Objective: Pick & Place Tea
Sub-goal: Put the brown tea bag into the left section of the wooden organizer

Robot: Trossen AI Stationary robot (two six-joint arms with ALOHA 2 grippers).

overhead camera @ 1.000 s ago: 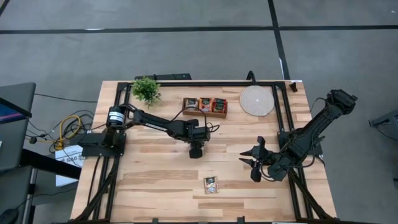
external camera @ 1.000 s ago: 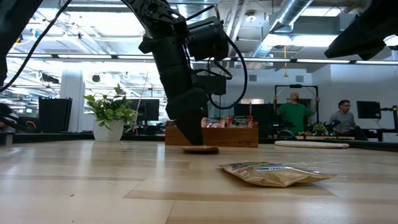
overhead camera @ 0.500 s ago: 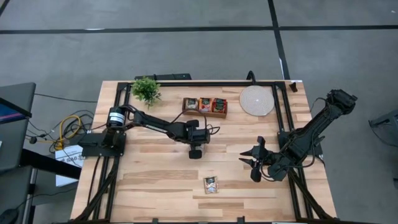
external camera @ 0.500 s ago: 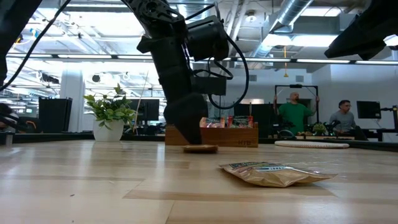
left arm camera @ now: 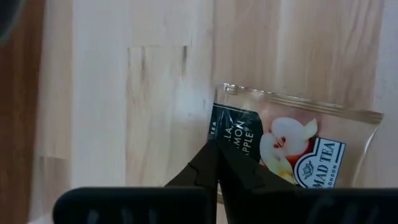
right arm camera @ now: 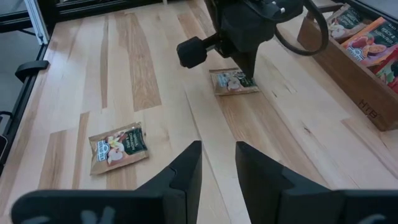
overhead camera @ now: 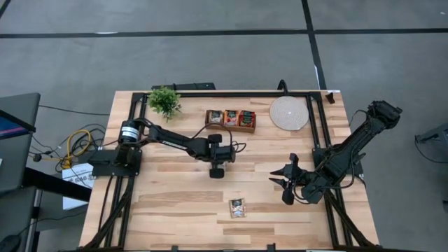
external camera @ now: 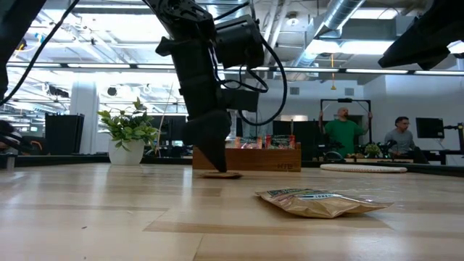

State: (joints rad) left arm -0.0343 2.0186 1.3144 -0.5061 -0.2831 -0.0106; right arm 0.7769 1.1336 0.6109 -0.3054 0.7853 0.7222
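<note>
Sachet, pale, dark-banded, apple print

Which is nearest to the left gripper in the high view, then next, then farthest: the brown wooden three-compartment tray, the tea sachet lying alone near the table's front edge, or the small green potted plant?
Measured from the left gripper, mid-table:
1. Brown wooden three-compartment tray, just behind it, toward the back edge.
2. Lone tea sachet, in front of it, near the front edge; only slightly farther than the tray.
3. Small green potted plant, at the back-left corner.

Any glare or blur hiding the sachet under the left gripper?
Left wrist view: the sachet is sharp and its print readable, with slight sheen along one edge; the left gripper, closed, covers one corner. Low view: it is a thin dark sliver, backlit by the bright room. High view: the gripper hides it.
</note>
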